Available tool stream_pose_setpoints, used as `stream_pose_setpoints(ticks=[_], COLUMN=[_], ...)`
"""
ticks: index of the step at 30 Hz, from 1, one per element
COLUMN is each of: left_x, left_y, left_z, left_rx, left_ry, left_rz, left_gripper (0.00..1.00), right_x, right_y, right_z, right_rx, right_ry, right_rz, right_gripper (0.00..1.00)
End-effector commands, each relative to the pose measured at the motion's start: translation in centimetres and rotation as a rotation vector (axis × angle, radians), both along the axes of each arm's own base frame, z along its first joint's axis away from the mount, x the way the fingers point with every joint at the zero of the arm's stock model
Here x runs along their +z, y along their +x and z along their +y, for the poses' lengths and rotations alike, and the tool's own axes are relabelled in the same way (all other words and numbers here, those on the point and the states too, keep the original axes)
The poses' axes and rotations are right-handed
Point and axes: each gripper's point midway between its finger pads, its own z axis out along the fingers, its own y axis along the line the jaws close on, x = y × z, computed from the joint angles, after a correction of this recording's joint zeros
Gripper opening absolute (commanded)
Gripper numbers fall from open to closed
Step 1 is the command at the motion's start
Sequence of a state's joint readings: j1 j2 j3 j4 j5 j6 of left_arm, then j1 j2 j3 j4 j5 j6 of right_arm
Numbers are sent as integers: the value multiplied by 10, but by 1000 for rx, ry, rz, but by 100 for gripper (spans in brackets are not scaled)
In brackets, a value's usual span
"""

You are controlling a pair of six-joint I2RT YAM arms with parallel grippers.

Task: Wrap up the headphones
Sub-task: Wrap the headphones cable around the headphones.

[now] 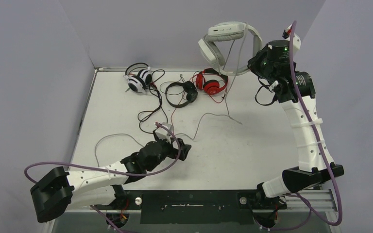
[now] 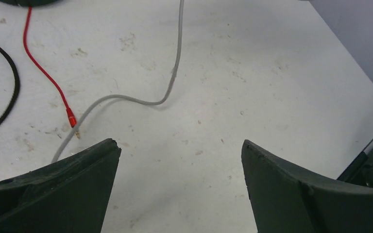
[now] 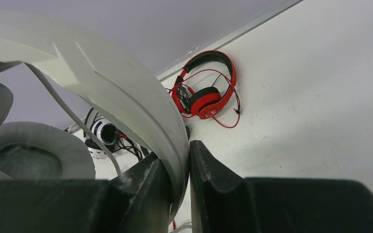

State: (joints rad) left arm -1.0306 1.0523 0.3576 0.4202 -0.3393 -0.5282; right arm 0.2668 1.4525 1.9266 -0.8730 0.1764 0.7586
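Above the far edge, right gripper pinches the band of the grey headphones, left gripper gapes empty over their trailing cable (nothing wrapped yet).

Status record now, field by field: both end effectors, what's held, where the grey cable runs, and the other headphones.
left end effector: open, empty, low over the table
right end effector: shut on the headband of the light grey headphones, lifted at the far side
grey cable: hangs from the lifted set, trails loose on the table ahead of the left end effector
red headphones: far side, lying flat
black headphones: left of red
white-and-black headphones: far left corner
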Motion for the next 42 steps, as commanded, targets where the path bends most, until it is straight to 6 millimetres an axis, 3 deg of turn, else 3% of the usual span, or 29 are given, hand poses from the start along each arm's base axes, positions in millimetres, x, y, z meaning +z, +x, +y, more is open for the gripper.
stream_pose_setpoints(ticks=[1, 8, 12, 17, 19, 21, 23, 25, 27, 31, 35, 38, 42], left_x=[34, 63, 59, 36, 21, 1, -26, -42, -51, -46, -48, -66, -95], left_y=[25, 65, 96, 122, 131, 140, 149, 155, 158, 149, 124, 93, 48], left_z=[1, -39, -58, -84, -90, -90, -81, -64, -35, 62, 164, 210, 259], left_rx=[-10, -178, -221, -232, -215, -186, -132, -64, 31, 290, 532, 675, 983], left_ry=[132, 188, 170, 176, 186, 208, 251, 281, 316, 376, 258, 144, 12], left_rz=[-136, -195, -149, -89, -54, -9, 70, 124, 169, 199, 277, 379, 518], left_gripper=[97, 97, 97, 97, 92, 81, 62, 32, 1, 0, 0, 0, 0], right_x=[50, 54, 57, 57, 57, 59, 62, 65, 65, 60, 54, 54, 53], right_y=[-3, -7, -9, -9, -9, -10, -10, -12, -12, -12, -9, -6, -3], right_z=[2, 0, -1, -3, -4, -6, -10, -15, -23, -46, -78, -113, -135], right_rx=[2, 9, 5, -1, -6, -11, -21, -38, -68, -143, -213, -262, -275], right_ry=[99, 106, 108, 110, 113, 113, 112, 107, 96, 73, 98, 143, 201], right_rz=[-171, -182, -188, -186, -187, -192, -198, -202, -200, -180, -162, -171, -167], right_gripper=[0, 0, 0, 0, 0, 0, 0, 0, 0, 0, 0, 0, 0])
